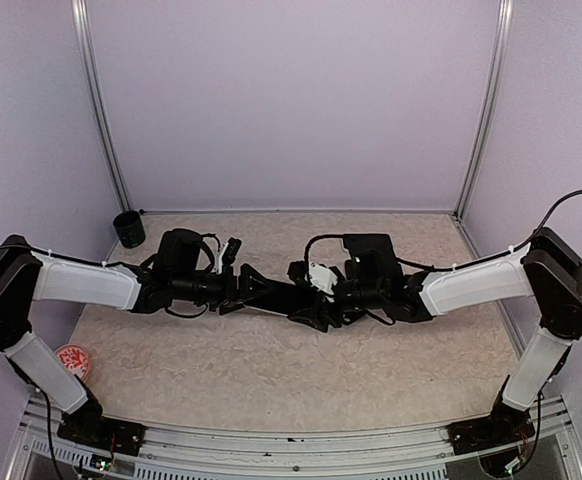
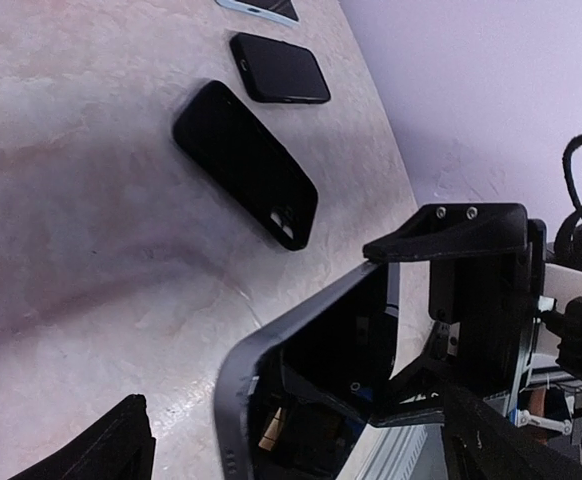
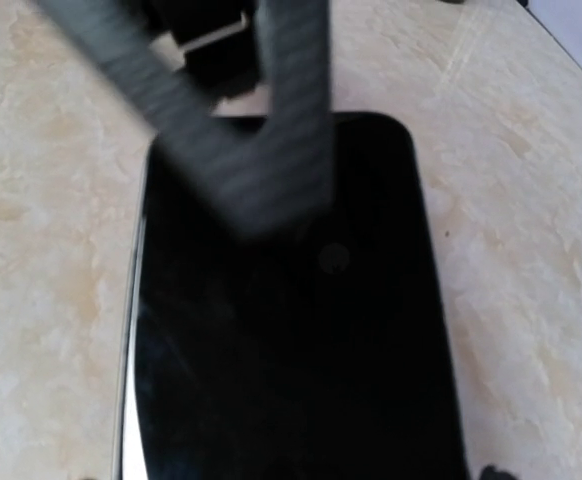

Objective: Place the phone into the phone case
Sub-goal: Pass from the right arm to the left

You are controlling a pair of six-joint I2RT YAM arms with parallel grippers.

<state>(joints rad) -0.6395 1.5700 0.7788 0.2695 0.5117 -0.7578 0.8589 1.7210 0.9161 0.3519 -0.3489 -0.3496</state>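
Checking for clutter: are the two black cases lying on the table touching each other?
Apart. The left wrist view shows bare table between the larger case and the smaller case.

Robot arms: 2, namely left arm [image 1: 81, 283] and right arm [image 1: 471, 285].
Two-finger grippers: 2, namely left gripper [image 1: 259, 288] and right gripper [image 1: 309, 300].
Dark-screened phone [image 3: 291, 330]: 1.
Black phone-shaped shells lying flat on the table [image 1: 271, 380]: 2, namely larger black shell [image 2: 246, 165] and smaller black shell [image 2: 279, 68]; whether these are cases or handsets cannot be told.
Pale-edged flat piece [image 2: 259, 8], cut off by the frame edge: 1.
Dark cup [image 1: 128, 228]: 1.
Red round disc [image 1: 71, 360]: 1.
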